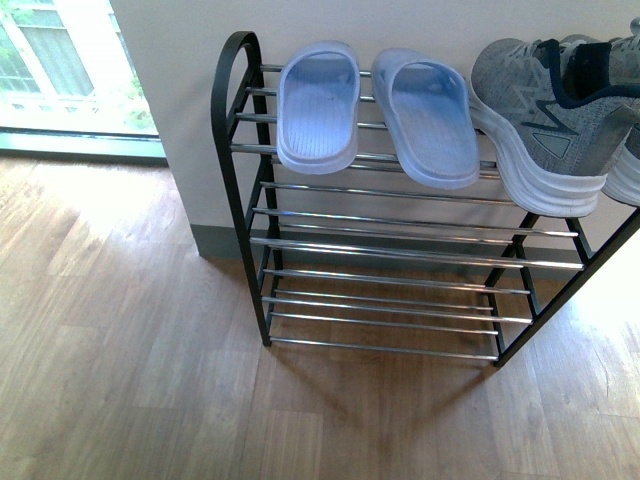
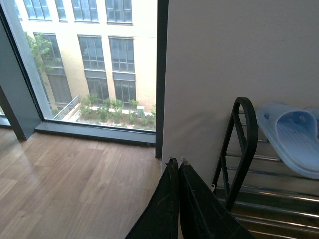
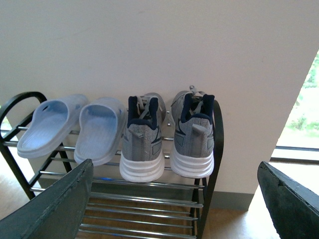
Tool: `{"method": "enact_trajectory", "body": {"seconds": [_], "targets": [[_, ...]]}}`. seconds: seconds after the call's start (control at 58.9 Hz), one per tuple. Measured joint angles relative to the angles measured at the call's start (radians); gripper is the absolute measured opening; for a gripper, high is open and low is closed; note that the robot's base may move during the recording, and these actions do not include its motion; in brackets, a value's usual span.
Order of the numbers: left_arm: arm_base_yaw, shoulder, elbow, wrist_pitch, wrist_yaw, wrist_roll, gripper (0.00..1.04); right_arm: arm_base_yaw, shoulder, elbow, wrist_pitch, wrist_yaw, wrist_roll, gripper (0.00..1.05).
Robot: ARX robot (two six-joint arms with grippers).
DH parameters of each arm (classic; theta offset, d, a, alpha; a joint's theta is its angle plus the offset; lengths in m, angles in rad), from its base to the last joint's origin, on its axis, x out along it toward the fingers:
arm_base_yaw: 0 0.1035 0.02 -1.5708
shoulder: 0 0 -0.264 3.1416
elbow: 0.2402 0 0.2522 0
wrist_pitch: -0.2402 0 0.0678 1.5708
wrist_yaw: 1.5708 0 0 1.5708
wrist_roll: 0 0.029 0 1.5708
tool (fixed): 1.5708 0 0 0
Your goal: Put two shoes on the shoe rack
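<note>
both sneakers (image 3: 142,144) sit beside the slides (image 3: 75,127) on the shoe rack's (image 1: 240,200) top tier; task looks done. left gripper (image 2: 178,167) fingers together, right gripper (image 3: 174,199) spread, empty.

My top tier of the shoe rack (image 1: 400,160) is filled across: two slides (image 1: 380,110) at frame left, two sneakers (image 3: 167,137) at right. The lower rod tiers (image 1: 390,300) lie open. The wall (image 1: 400,30) blocks behind; wooden floor (image 1: 120,360) lies bare at lower left.

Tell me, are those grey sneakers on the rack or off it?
On it: both grey sneakers rest on the shoe rack's top rods, heels outward, beside the slides.
</note>
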Motion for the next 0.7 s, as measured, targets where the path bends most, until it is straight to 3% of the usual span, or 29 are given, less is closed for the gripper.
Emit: {"method": "enact_trajectory", "body": {"seconds": [0.696], "targets": [[0.000, -0.354, 0.000, -0.340, 0.000, 0.000, 0.01, 0.000, 0.000, 0.000, 0.000, 0.000, 0.000, 0.95]]}}
